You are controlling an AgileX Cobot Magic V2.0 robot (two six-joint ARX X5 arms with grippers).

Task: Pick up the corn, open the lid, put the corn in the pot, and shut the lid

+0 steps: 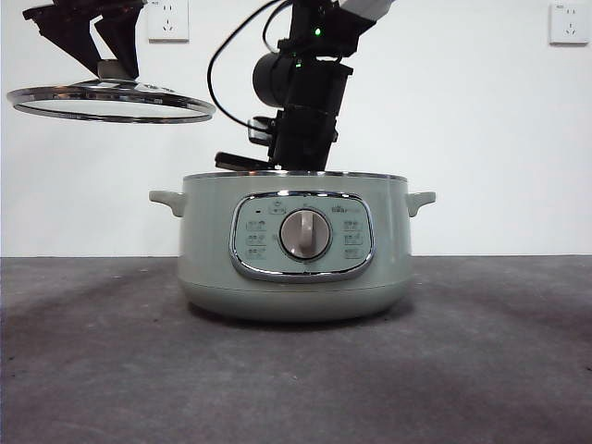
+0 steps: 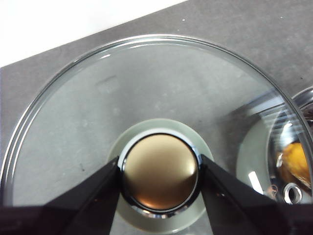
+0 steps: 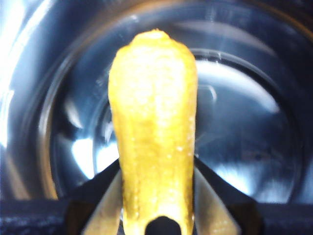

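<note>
The sage-green pot stands open in the middle of the table. My left gripper is shut on the knob of the glass lid and holds it level in the air, up and to the left of the pot. My right gripper is shut on the yellow corn and holds it inside the pot, above the shiny steel bottom. In the front view that arm reaches down behind the pot's rim and the corn is hidden. A bit of corn shows in the left wrist view.
The dark grey table stretches around the pot. A white wall with two sockets stands behind. The pot's dial and control panel face the front camera.
</note>
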